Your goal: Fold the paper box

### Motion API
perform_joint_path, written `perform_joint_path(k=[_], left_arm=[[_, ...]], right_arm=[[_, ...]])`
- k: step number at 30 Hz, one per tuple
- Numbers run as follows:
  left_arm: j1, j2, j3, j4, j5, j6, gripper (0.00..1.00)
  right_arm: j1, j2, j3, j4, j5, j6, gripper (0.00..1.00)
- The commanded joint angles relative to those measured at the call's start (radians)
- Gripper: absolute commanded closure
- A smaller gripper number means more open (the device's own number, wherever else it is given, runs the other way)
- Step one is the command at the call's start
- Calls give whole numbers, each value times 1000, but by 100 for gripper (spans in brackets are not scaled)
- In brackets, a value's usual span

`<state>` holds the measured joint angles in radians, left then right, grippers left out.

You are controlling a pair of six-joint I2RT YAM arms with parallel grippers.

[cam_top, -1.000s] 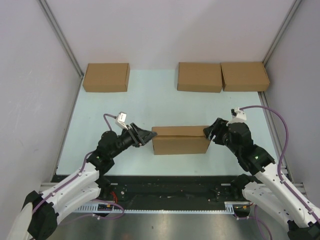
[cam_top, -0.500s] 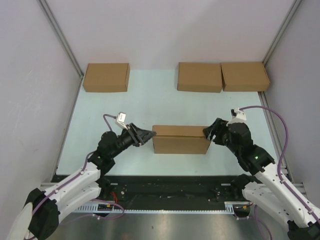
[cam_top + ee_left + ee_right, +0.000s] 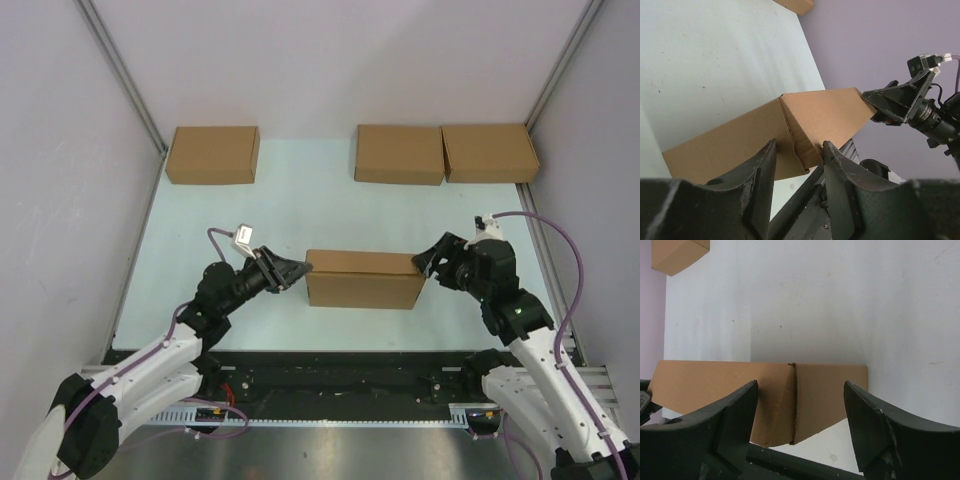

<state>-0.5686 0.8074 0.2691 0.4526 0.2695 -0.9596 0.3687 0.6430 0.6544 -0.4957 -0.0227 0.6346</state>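
Paper box (image 3: 362, 279): closed, lying mid-table, toward the near edge.
Left gripper (image 3: 300, 268): fingers parted, straddling the box's left corner; contact unclear.
Right gripper (image 3: 422, 265): fingers spread wide at the right end, holding nothing.

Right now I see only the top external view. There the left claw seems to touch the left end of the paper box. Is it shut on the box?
Observer: No. The left wrist view shows the left claw open, with an end corner of the paper box between its fingers.
Operator: And the right claw?
Observer: In the right wrist view the right claw is wide open. The other end of the box shows between its fingers, but I cannot tell whether they touch it.
Operator: Is the cardboard clean at the ends?
Observer: The left wrist view shows a wrinkled crease running down the box's left end.
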Motion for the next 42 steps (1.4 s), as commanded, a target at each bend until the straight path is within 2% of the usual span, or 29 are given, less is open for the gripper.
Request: perform_joint_path(k=[1,4,16,25,36,42], left_arm=[[7,1,-13,-87,43,21,54],[9,7,-4,-95,43,30,54],[10,-1,22,-147,36,68,53],[16,-8,30,-175,40,85,53],[21,-5,28,-177,42,93,54],[21,-8,19,-175,40,91,54]], right_arm=[[-152,-16,-9,-3,-234,-19,26],[-261,-20,-21,3,-369,-29,26],[-297,-6,-82,186,-582,102,26],[-358,-23,-185,241,-648,135,42],[-360,-32,-240,267,-668,139,58],[-396,-49,-309,324,-692,181,72]])
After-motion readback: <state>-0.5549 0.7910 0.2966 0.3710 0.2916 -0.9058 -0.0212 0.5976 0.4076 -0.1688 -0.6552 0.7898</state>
